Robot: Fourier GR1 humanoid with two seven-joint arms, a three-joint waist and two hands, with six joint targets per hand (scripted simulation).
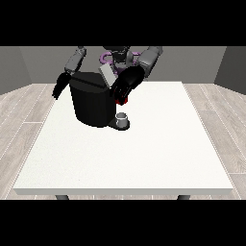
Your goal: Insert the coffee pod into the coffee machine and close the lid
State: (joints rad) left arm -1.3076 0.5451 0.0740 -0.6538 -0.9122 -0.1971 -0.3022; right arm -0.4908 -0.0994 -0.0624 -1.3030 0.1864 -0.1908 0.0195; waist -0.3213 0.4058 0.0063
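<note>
Hand at view's right over the machine top beside the raised lid, fingers curled, contents not discernible; other hand hanging off desk edge, fingers relaxed; red thing at the machine.

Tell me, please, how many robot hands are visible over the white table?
2. One black hand at the view's right is at the top of the black coffee machine, beside its raised grey lid. The other black hand hangs at the view's left, beside the machine.

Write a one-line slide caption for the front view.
Humanoid robot's hand at the view's right reaches the black coffee machine on the white table, above a grey cup.
</note>
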